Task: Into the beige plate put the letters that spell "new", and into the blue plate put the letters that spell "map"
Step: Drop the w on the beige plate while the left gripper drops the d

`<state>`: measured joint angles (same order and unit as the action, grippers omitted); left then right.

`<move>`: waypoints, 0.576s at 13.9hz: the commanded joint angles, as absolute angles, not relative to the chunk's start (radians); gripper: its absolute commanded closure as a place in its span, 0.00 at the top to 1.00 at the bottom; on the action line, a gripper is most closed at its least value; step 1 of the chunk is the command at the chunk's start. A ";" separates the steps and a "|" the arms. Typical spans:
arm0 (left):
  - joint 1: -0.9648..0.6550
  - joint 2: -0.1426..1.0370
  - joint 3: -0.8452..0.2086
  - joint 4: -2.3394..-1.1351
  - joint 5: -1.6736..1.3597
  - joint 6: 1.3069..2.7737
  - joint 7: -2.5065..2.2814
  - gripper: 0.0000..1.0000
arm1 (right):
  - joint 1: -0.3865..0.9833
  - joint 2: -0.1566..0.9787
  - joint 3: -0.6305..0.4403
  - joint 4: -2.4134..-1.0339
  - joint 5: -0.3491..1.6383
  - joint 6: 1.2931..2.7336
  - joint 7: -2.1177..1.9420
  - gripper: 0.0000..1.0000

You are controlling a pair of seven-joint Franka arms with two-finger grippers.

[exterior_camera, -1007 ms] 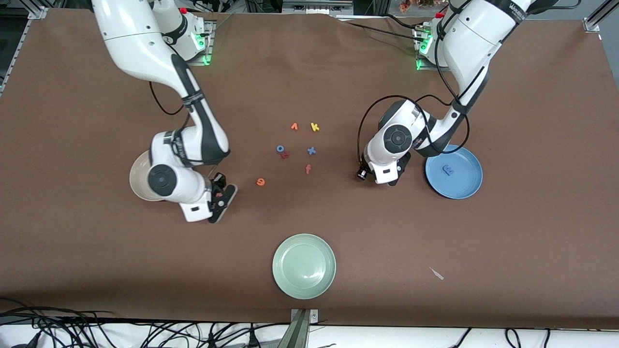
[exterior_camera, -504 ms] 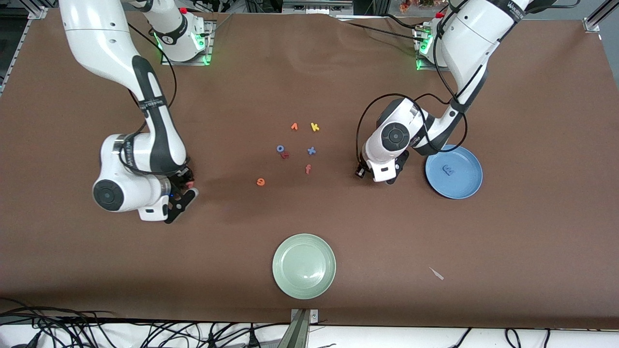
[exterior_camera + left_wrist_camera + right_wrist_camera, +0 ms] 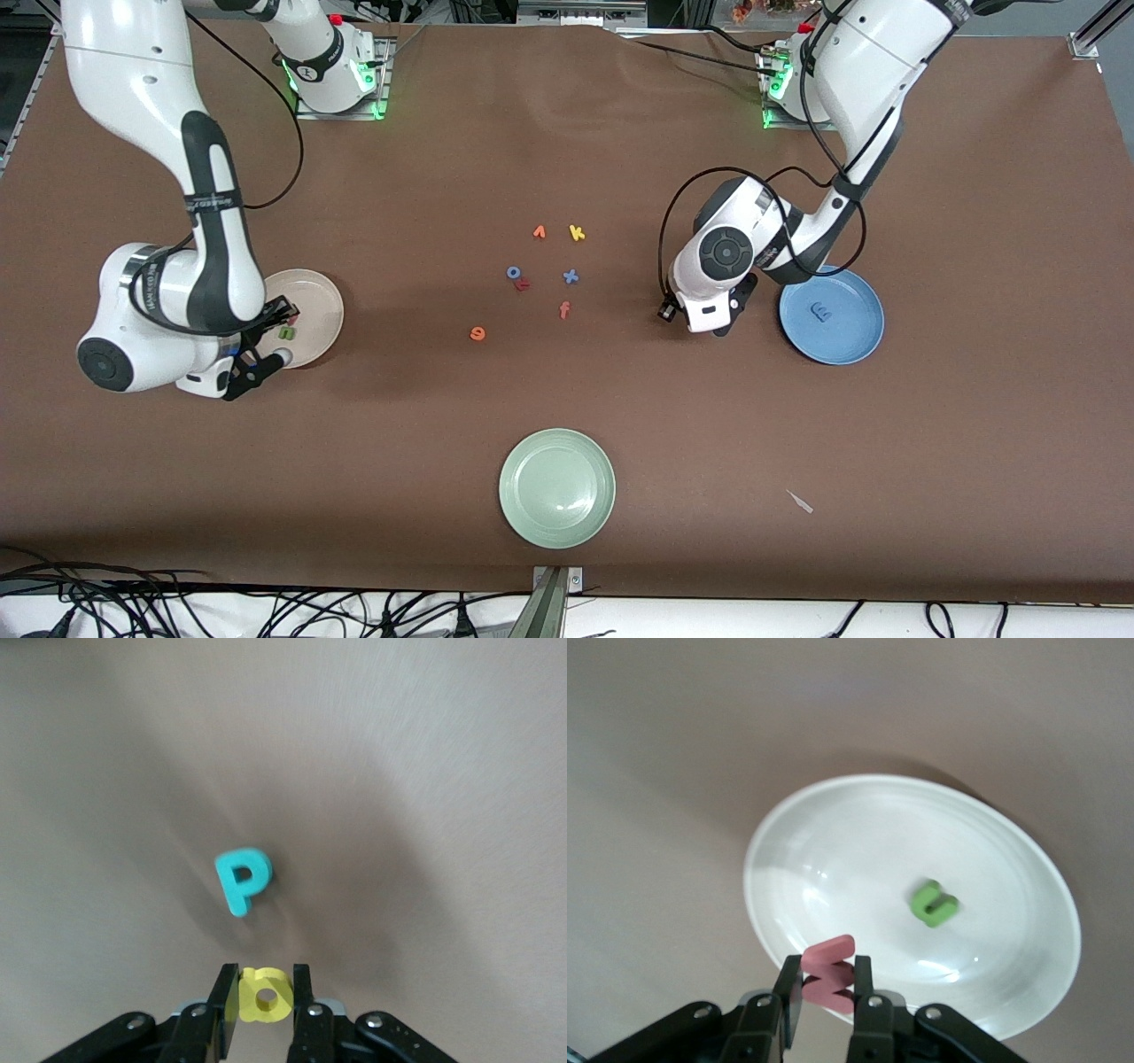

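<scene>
Here the right gripper (image 3: 827, 985) pinches the salmon foam w (image 3: 829, 977) over the glossy round beige plate (image 3: 859, 828), where the green n (image 3: 935, 904) lies. The left gripper (image 3: 266, 997) clamps the yellow a (image 3: 265, 996) above the brown table (image 3: 974, 416); the teal p (image 3: 242, 879) lies at its twelve o'clock. The m (image 3: 823, 312) rests in the blue plate (image 3: 858, 341).
</scene>
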<state>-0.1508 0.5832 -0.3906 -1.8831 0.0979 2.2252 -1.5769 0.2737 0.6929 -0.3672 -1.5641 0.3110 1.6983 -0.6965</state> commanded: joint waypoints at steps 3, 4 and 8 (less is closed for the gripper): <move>-0.023 0.537 -0.388 -1.786 0.129 1.984 -1.257 0.00 | 0.273 0.692 -0.354 -1.559 0.347 1.680 -0.508 1.00; 0.020 0.526 -0.390 -1.786 0.129 1.980 -1.190 0.00 | 0.284 0.686 -0.351 -1.559 0.347 1.678 -0.462 1.00; 0.129 0.528 -0.388 -1.804 0.129 1.977 -1.057 0.00 | 0.377 0.666 -0.351 -1.554 0.348 1.684 -0.272 1.00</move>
<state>0.0969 0.5370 -0.3784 -1.7887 0.0991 1.9908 -1.1051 0.3302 0.6901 -0.3492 -1.5545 0.3354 1.6953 -0.3692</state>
